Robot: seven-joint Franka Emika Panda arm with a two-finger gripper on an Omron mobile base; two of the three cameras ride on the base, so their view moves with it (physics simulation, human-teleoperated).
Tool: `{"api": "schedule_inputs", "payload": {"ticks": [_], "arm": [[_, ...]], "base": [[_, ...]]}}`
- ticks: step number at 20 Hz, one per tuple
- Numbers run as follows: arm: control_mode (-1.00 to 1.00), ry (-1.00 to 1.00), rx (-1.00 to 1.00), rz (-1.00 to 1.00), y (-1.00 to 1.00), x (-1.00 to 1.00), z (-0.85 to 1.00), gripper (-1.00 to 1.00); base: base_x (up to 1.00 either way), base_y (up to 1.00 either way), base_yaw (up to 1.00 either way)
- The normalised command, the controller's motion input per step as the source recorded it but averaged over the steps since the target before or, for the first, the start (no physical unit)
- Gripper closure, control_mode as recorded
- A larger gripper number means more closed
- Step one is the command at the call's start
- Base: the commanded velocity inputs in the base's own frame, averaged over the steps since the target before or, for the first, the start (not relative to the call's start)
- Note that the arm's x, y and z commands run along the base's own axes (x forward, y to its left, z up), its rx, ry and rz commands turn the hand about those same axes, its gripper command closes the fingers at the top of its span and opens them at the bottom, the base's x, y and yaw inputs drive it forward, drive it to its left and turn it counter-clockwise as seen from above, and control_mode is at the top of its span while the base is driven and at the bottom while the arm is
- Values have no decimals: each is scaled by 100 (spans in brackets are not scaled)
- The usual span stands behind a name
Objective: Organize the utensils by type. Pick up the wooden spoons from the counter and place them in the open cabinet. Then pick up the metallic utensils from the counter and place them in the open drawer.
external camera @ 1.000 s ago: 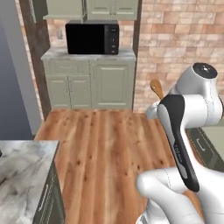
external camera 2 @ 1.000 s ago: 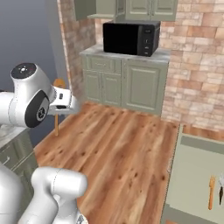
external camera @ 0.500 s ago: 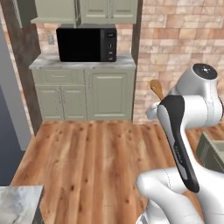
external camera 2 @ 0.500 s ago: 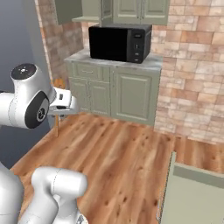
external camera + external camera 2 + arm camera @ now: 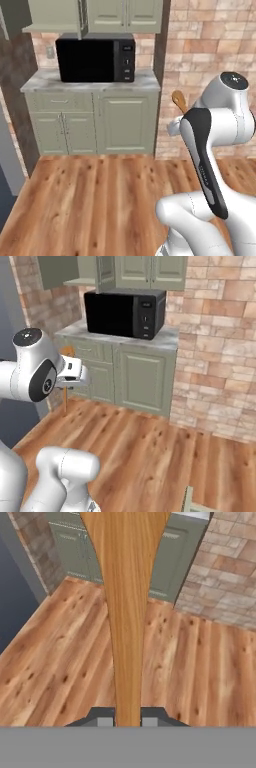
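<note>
Gripper (image 5: 127,721): clenched on the handle of the wooden spoon; in the hand view its two dark tips sit on either side of the handle, touching it.
Wooden spoon (image 5: 127,612): held in the air above the wooden floor (image 5: 85,200), off any worktop. Its long axis runs straight away from the gripper, the handle narrow at the grip and widening toward the bowl end at the far side of the hand view.
Spoon in the left base view: the orange-tan bowl (image 5: 178,100) sticks up behind the arm, tilted up and to the left, in front of the brick wall (image 5: 210,45).
Spoon in the right base view: a thin tan length (image 5: 65,398) hangs down below the hand, near upright, with a small tan part above it.
Worktop (image 5: 90,80): grey-white marbled slab on the sage-green base cupboards, carrying a black microwave (image 5: 95,60) that sits near its middle, with bare marble on both sides.
Cabinet (image 5: 75,273): pale sage-green wall unit above the microwave, two doors standing open with a shelf edge visible.
</note>
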Motion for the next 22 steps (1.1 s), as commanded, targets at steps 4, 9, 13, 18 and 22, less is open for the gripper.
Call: {"api": "schedule_inputs", "payload": {"ticks": [4,9,13,18,22], "arm": [[100,0,0,0,0,0,0,100],[100,0,0,0,0,0,0,100],[100,0,0,0,0,0,0,100],[100,0,0,0,0,0,0,100],[100,0,0,0,0,0,0,100]], "base": [[100,6,0],[100,9,0],[98,18,-2],[79,39,-6],[66,61,-6]]}}
